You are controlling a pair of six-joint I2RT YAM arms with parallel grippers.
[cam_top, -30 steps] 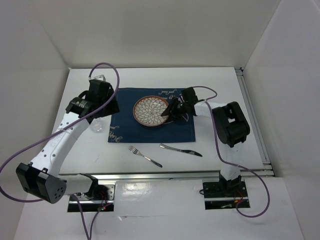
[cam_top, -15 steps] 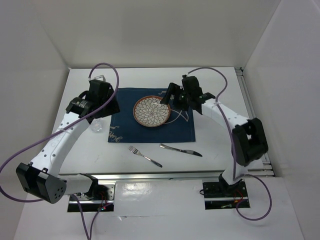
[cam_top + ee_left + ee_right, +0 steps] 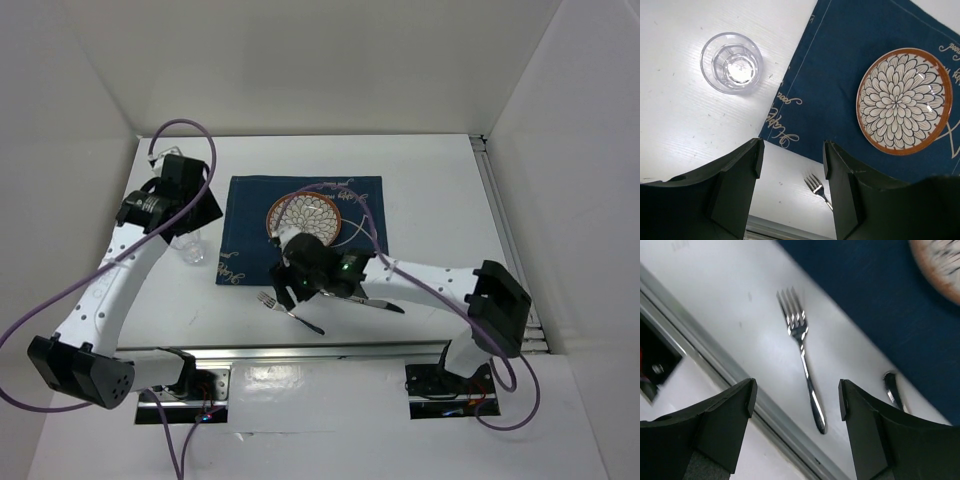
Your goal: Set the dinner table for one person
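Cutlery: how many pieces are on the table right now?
2. The fork lies on the table near the front edge of the placemat; the knife lies beside it, partly hidden under the right arm.

1. Plain white walls [image 3: 330, 60] enclose the far, left and right edges of the matte white dinner table [image 3: 430, 170].
2. A metal rail [image 3: 330, 352] runs along the near edge; a second rail [image 3: 510, 240] follows the right edge.
3. Lighting is soft and even.

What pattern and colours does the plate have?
White plate with dark petal pattern and orange-brown rim, clearest in the left wrist view.
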